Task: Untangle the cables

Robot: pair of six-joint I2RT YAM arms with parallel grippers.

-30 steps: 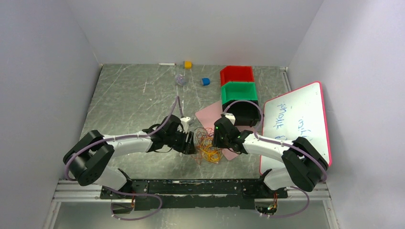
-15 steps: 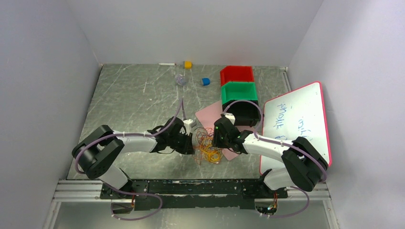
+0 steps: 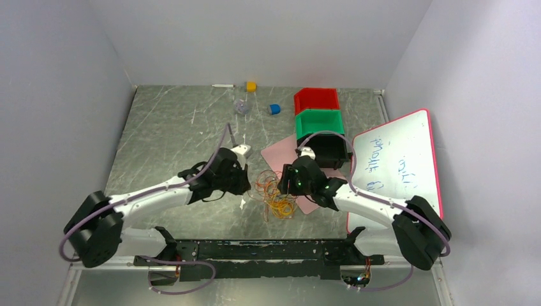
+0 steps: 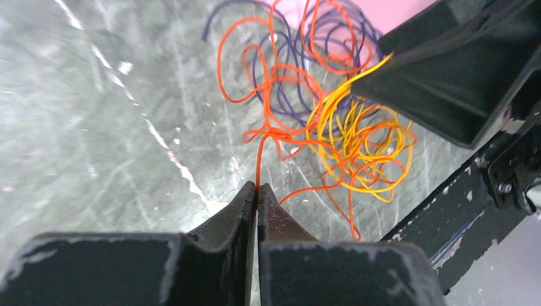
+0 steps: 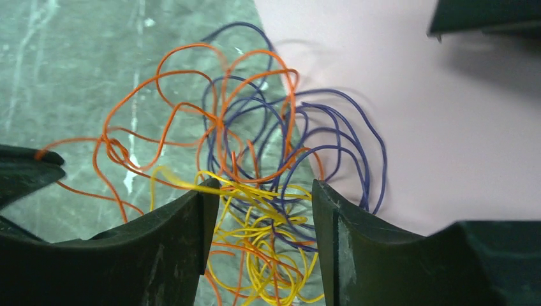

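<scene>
The cables (image 3: 275, 194) lie as a small tangle of orange, yellow and purple-blue loops, partly on a pink sheet (image 3: 281, 156). My left gripper (image 4: 257, 186) is shut on one orange strand (image 4: 258, 159) that runs taut from the tangle's left side. In the top view the left gripper (image 3: 242, 185) sits just left of the heap. My right gripper (image 5: 261, 191) stands open right over the tangle, with yellow loops (image 5: 255, 255) between its fingers and purple loops (image 5: 344, 134) beyond them. From above, the right gripper (image 3: 285, 185) covers the heap's right edge.
Red (image 3: 316, 100), green (image 3: 319, 121) and black (image 3: 328, 150) bins stand in a row behind the right arm. A whiteboard (image 3: 395, 166) leans at the right. A yellow block (image 3: 251, 86), a blue block (image 3: 274, 109) and a small clear object (image 3: 240, 106) lie far back.
My left gripper closed on an orange strand and rose, stretching it out of the heap. My right gripper opened wider and rose slightly over the tangle.
</scene>
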